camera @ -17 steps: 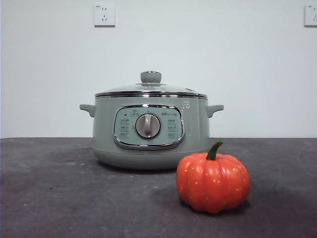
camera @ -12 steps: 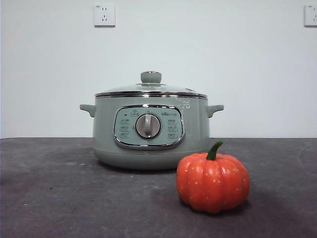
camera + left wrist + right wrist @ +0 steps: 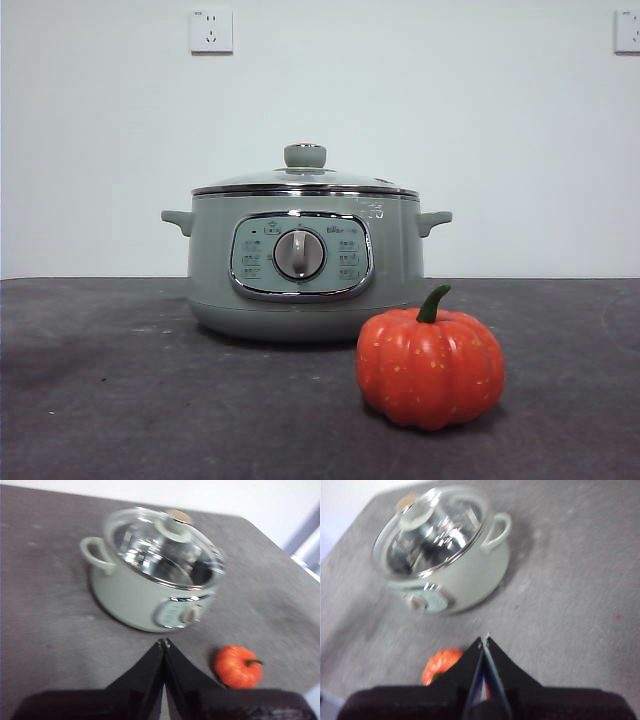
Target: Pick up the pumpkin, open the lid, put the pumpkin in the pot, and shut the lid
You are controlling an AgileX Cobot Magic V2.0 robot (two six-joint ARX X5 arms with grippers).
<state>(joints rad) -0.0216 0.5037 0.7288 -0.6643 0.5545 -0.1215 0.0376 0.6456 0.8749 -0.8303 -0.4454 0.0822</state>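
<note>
A: In the front view, the pot [image 3: 304,262] stands on the table [image 3: 110,400] with the lid [image 3: 305,178] on it; the pumpkin [image 3: 430,366] sits just beside it, nearer.

B: Left wrist view: the left gripper [image 3: 164,642] hangs above the table, jaws pressed together.

A: Right wrist view: the right gripper [image 3: 485,639] too, jaws together, above the pumpkin [image 3: 441,664].

Open table surrounds pumpkin [image 3: 430,365]; pot [image 3: 305,265] stands just behind, seemingly apart.

Even, soft light fills the room and the front view is sharp, with faint shadows under the pot [image 3: 305,255] and pumpkin [image 3: 430,368], while both wrist views are blurred and glare flashes on the lid [image 3: 165,545] beyond each closed pincer.
</note>
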